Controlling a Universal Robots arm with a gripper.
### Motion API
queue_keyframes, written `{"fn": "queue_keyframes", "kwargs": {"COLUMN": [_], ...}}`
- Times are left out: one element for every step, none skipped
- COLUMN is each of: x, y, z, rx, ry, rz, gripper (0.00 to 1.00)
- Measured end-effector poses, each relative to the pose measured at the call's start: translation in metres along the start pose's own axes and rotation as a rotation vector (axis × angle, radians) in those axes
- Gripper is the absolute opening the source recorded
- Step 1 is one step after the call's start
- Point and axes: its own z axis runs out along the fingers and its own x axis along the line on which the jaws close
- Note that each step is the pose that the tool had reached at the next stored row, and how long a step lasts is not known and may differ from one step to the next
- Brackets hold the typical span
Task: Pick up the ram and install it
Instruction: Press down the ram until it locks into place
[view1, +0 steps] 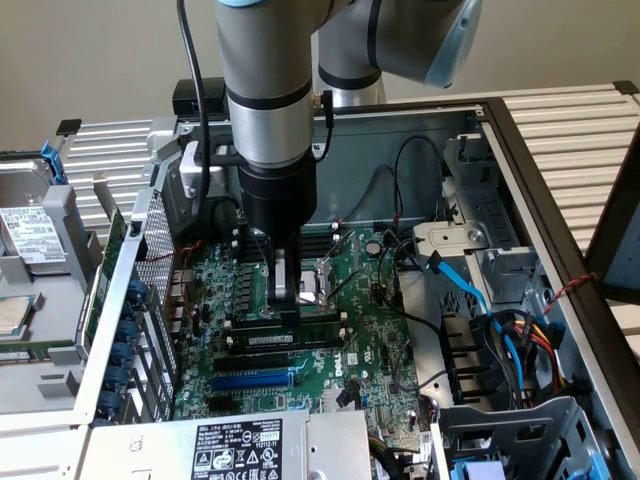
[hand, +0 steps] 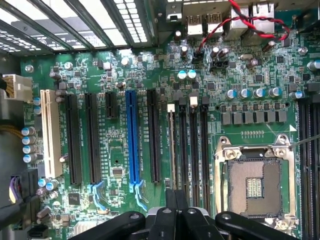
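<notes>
The ram (view1: 283, 338) is seen seated lengthwise in a black memory slot (hand: 183, 150) on the motherboard (view1: 370, 340), directly beneath the gripper (view1: 285, 290). The gripper's fingers are closed together and are pressed down on the ram's top edge. The empty CPU socket (hand: 255, 186) is found just beside the gripper.

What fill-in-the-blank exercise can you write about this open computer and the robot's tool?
1. The tool hangs over the green motherboard, and it is ___.
2. The ram next to the tool carries a ___ label.
3. One long slot on the motherboard is coloured ___.
Missing words: shut; white; blue.
</notes>
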Motion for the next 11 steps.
{"fn": "queue_keyframes", "kwargs": {"x": [0.0001, 0.0002, 0.0002, 0.0002, 0.0002, 0.0002, 0.0002, 0.0002, 0.0002, 0.0002, 0.0002], "y": [0.0, -0.0001, -0.0001, -0.0001, -0.0001, -0.0001, -0.0001, -0.0001, -0.0001, -0.0001, -0.0001], "z": [-0.0019, -0.0029, -0.0031, -0.0031, -0.0031, -0.0031, -0.0031, -0.0031, -0.0031, -0.0031, -0.0031], "rx": [-0.0001, -0.0001, -0.0001, 0.0, -0.0001, 0.0, 0.0, -0.0001, -0.0001, -0.0001, -0.0001], "ry": [0.0001, 0.0001, 0.0001, 0.0001, 0.0001, 0.0001, 0.0001, 0.0003, 0.0002, 0.0002, 0.0002], "rz": [0.0, 0.0, 0.0, 0.0, 0.0, 0.0, 0.0, 0.0, 0.0, 0.0, 0.0], "gripper": [0.11, 0.11, 0.11, 0.11, 0.11, 0.11, 0.11, 0.11, 0.11, 0.11, 0.11]}}
